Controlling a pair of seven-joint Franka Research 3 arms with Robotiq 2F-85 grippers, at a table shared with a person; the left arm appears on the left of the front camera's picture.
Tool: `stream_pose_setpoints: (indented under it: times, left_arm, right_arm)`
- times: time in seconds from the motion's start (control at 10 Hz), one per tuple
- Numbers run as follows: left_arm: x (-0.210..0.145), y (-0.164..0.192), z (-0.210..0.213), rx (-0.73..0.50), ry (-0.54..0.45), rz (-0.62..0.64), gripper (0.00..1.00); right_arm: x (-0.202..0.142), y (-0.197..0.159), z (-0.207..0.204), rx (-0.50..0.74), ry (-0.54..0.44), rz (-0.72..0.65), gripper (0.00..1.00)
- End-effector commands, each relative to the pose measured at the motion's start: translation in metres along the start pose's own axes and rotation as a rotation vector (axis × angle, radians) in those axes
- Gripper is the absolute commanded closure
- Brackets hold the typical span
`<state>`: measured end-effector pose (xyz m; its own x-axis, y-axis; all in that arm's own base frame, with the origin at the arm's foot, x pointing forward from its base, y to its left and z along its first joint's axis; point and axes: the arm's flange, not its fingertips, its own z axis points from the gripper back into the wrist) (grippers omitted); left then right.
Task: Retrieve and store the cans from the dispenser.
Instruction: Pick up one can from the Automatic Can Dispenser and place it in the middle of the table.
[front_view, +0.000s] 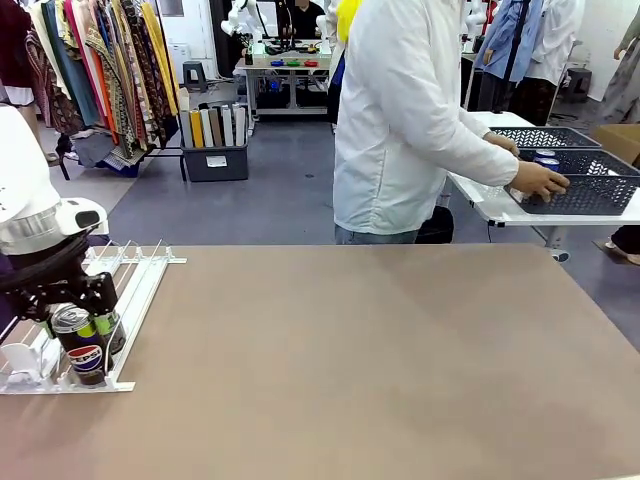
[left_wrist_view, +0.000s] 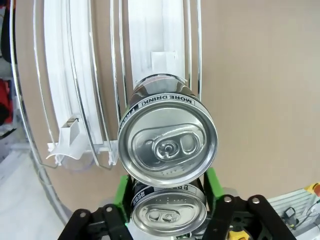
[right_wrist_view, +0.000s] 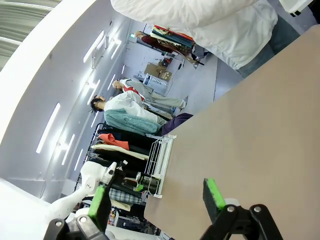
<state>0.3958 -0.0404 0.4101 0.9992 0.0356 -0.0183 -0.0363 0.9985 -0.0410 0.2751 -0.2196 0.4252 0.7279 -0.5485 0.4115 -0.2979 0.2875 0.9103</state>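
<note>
Dark silver-topped drink can (left_wrist_view: 167, 145) sits in the white wire-railed plastic dispenser (left_wrist_view: 57, 75), clamped by the left gripper (left_wrist_view: 166, 178); the right gripper (right_wrist_view: 157, 200) stands spread apart.

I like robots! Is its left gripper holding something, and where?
A slim dark drink can with a silver top, pinched by its sides between the green pads of the left gripper.

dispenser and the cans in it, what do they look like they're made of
dispenser: white plastic lanes by the look, smooth and slightly glossy. Its thin rails glint like bare metal wire. cans: probably aluminium, with a shiny silver lid and pull tab, and printed lettering around the rim.
</note>
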Motion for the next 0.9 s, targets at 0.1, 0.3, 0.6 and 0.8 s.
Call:
stream_pose_setpoints:
  times: [0.1, 0.3, 0.6, 0.8]
  left_arm:
    - [0.005, 0.0, -0.001, -0.001, -0.004, -0.004, 1.0]
    - [0.005, 0.0, -0.001, -0.002, -0.005, -0.002, 1.0]
    - [-0.016, -0.002, 0.038, 0.001, -0.073, -0.033, 1.0]
    - [-0.049, -0.001, 0.102, -0.022, -0.124, -0.007, 1.0]
  right_arm:
    - [0.003, 0.003, 0.0, 0.014, -0.011, -0.003, 0.0]
    - [0.003, 0.003, 0.0, 0.014, -0.011, -0.003, 0.0]
    - [0.003, 0.003, 0.0, 0.014, -0.011, -0.003, 0.0]
    - [0.003, 0.003, 0.0, 0.014, -0.011, -0.003, 0.0]
